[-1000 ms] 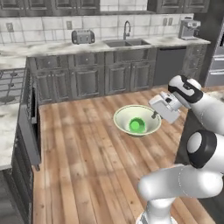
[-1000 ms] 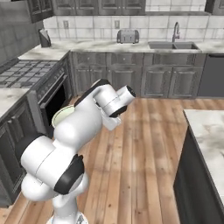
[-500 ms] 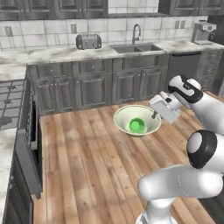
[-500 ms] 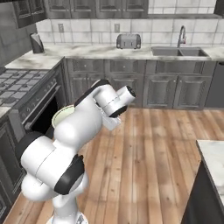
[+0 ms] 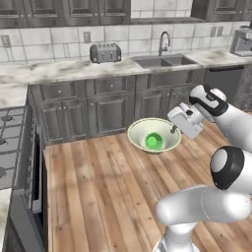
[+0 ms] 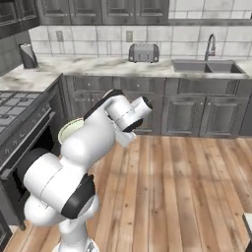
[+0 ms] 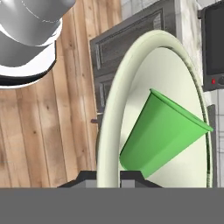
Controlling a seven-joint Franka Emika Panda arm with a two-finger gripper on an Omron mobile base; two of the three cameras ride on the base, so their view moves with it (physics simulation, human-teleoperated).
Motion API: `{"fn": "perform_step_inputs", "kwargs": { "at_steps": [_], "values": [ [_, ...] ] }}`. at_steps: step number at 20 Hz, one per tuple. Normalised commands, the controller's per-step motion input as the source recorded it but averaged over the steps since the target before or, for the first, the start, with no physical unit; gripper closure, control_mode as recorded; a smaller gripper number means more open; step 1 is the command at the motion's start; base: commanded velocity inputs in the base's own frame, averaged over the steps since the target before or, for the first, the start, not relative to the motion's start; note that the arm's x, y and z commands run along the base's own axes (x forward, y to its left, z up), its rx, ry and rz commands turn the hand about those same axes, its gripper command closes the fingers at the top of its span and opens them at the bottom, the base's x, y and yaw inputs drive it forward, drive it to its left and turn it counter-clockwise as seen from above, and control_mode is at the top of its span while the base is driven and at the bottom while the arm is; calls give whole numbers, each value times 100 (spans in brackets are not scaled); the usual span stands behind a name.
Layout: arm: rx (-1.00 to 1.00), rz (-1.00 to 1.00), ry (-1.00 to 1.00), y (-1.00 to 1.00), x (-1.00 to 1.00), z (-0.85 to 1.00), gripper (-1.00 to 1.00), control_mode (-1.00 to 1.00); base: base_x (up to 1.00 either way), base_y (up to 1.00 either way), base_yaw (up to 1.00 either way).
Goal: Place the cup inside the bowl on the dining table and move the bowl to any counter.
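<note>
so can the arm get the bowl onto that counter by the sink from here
Probably not yet: the claw holds the bowl with the cup inside, but open floor lies between it and the counter.

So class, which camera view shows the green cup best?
The hand view: the cup is large, lying tilted inside the bowl. The left base view shows it small; in the right base view the arm hides it.

The cup [image 5: 153, 141] is seen inside the bowl [image 5: 140, 129], which is held above the floor [image 5: 98, 187]. At twelve o'clock the counter [image 5: 64, 70] carries a toaster [image 5: 105, 52], the sink [image 5: 157, 61] toward one o'clock.
</note>
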Motion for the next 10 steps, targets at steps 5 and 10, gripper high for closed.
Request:
{"fn": "perform_step_inputs", "kwargs": {
  "at_steps": [5,10],
  "values": [
    [0,0,0,0,0,0,100,100,100,28,0],
    [0,0,0,0,0,0,100,100,100,43,0]
  ]
}}
